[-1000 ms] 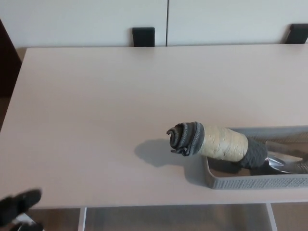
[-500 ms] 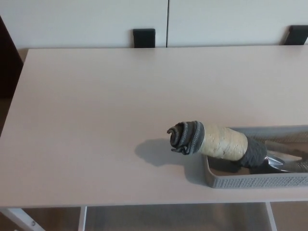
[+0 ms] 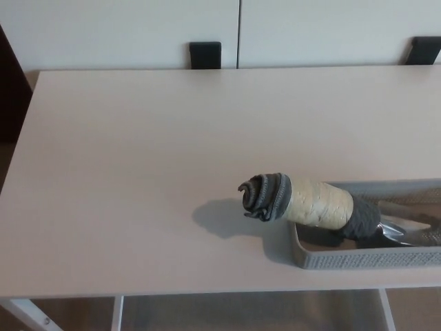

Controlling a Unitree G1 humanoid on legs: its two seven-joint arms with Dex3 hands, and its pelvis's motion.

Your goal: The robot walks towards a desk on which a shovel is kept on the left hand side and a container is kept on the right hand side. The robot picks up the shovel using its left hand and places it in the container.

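Head view shows the desk (image 3: 138,172) filling the frame, the grey mesh container (image 3: 365,258) at lower right, and the shovel (image 3: 310,205) lying in it, handle overhanging its left rim. Neither hand shows, so the placing looks done.

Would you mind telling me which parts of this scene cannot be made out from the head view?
- Container: its right end is cut off by the picture's right edge.
- Shovel: the blade lies low in the container, partly behind its near wall and cut by the right edge, so its shape is unclear.
- Both robot hands: outside the frame, so their state is unknown.
- Desk: its right side runs past the picture edge.
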